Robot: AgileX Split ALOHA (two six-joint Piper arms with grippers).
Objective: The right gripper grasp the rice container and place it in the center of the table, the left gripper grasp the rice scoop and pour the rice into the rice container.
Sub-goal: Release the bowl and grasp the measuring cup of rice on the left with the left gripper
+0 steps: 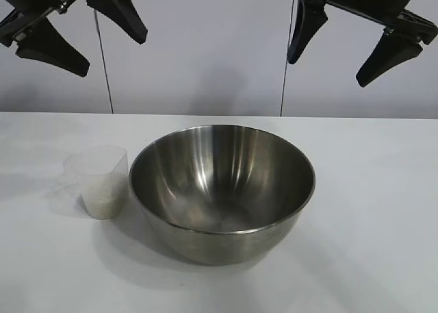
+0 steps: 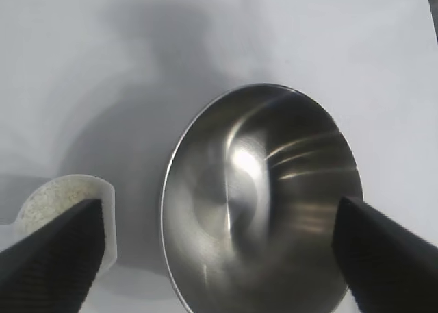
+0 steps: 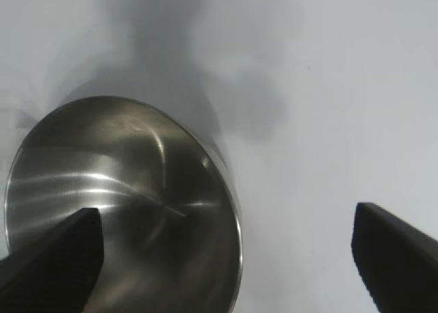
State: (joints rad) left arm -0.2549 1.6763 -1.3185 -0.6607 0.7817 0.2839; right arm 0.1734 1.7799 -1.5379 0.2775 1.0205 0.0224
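The rice container, a large shiny steel bowl, stands upright and empty in the middle of the white table. It also shows in the left wrist view and the right wrist view. The rice scoop, a small clear plastic cup, stands just left of the bowl with rice in its lower part; it shows in the left wrist view partly behind a finger. My left gripper hangs open high above the table's back left. My right gripper hangs open high above the back right. Both are empty.
A pale wall with two thin vertical seams runs behind the table. Bare white tabletop lies to the right of the bowl and in front of it.
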